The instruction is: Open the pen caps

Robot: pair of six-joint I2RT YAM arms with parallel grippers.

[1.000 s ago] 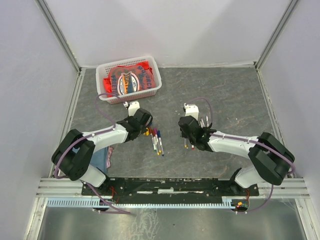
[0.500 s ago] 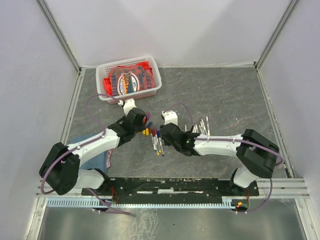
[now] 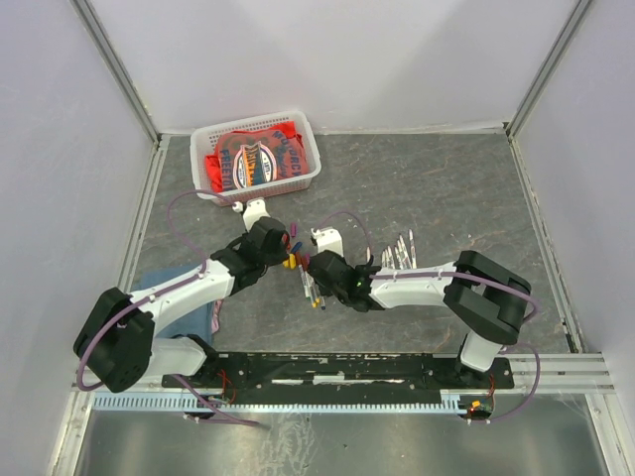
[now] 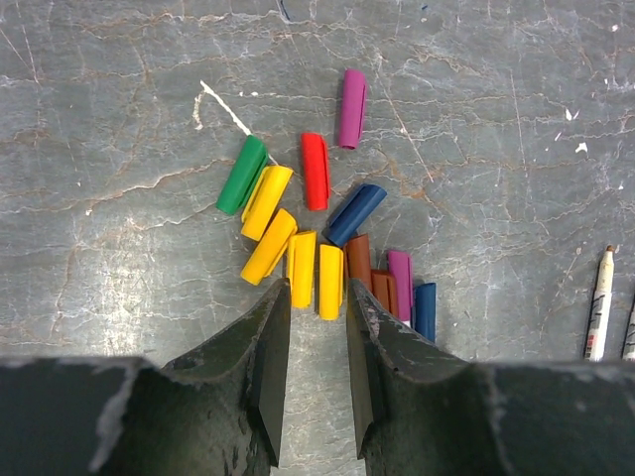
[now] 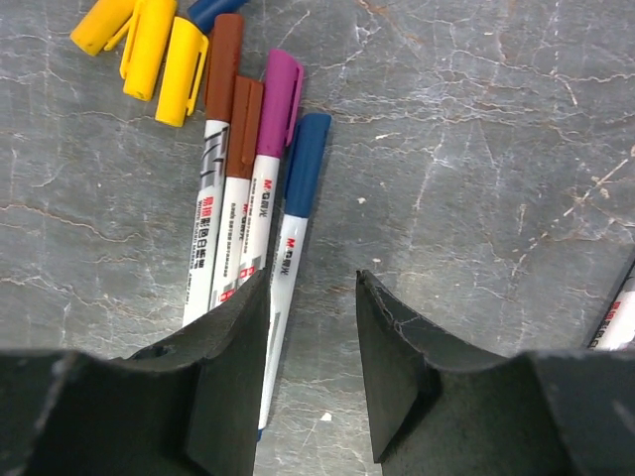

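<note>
Pen caps (image 4: pixel 303 270) sit bunched by our left gripper (image 4: pixel 316 327), pens (image 5: pixel 230 223) by our right gripper (image 5: pixel 313 297); all fingers apart, empty.

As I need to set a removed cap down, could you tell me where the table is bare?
Bare: the far stretch right of the basket, and the patch beyond and right of the uncapped pens. Crowded: the middle, where the caps, capped pens, left gripper and right gripper meet.

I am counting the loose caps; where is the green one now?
In the left wrist view, the green cap lies leftmost in the pile, beside a yellow cap, left of the red cap.
</note>
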